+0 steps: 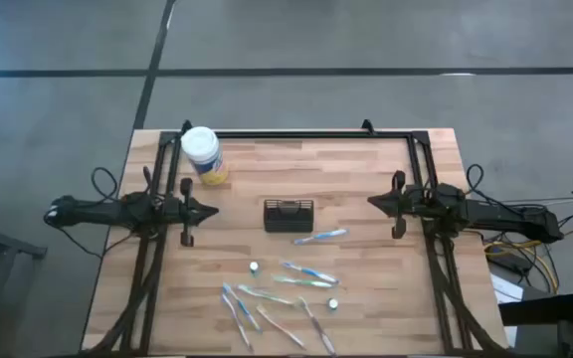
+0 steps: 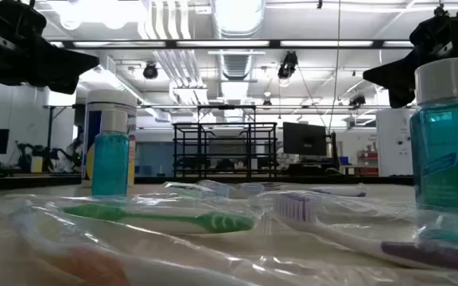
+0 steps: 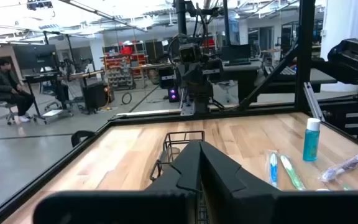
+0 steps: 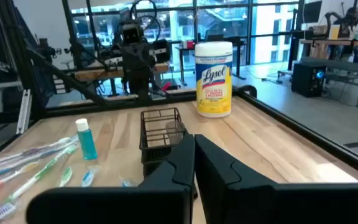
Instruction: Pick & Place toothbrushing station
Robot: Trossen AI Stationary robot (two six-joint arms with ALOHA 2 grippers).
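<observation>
**Both jaws clenched on nothing, caddy waiting mid-table**

My left gripper (image 1: 210, 210) hangs at the left of the overhead frame and my right gripper (image 1: 374, 202) at the right, both pinched closed and holding nothing. The toothbrushing station (image 1: 288, 215), a black wire caddy, stands in the centre between them, well apart from each.

The toothbrushes (image 1: 306, 275) lie scattered in the lower middle, several in clear wrappers. I judge those wrappers may slip from a grip, and brushes lying close together could get pinched two at a time. The caddy is light mesh; a careless reach might shove it.

The overhead view shows the whole spread. Only my right wrist view reads the yellow wipes jar (image 4: 214, 79) behind the caddy. The low view shows two small blue bottles (image 2: 110, 162) upright, which overhead are mere dots.
</observation>
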